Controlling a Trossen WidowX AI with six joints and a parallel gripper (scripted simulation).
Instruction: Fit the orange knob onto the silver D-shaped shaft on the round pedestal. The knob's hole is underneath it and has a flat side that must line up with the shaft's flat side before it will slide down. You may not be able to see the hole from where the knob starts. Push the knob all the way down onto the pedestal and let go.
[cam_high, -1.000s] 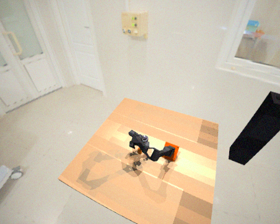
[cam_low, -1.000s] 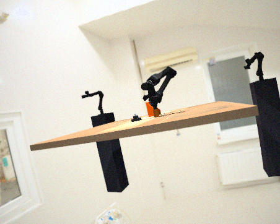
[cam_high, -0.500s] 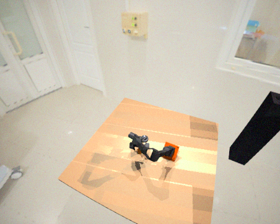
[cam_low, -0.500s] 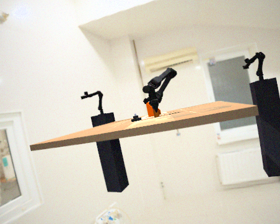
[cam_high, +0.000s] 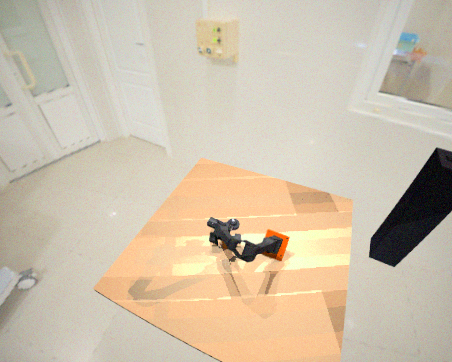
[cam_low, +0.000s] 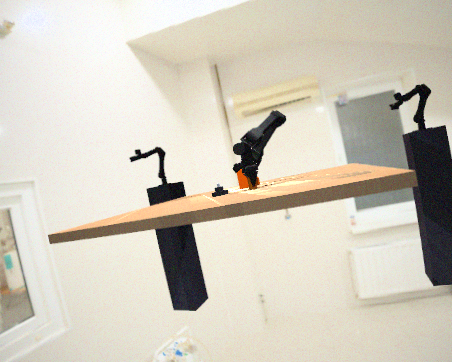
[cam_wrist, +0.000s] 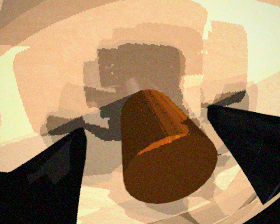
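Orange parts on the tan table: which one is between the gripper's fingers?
The orange cylindrical knob, flanked by the open gripper's black fingers but not gripped. The orange square block sits apart, at the far end of the arm.

- Orange knob (cam_wrist: 164, 147): short cylinder with a flat facet cut along its side, standing upright on the tan table top. Round end face toward wrist camera. Free of contact on both sides.
- Hole: cannot tell from any view.
- Pedestal with shaft (cam_low: 219, 191): small dark form, upright on the table, apart from knob.
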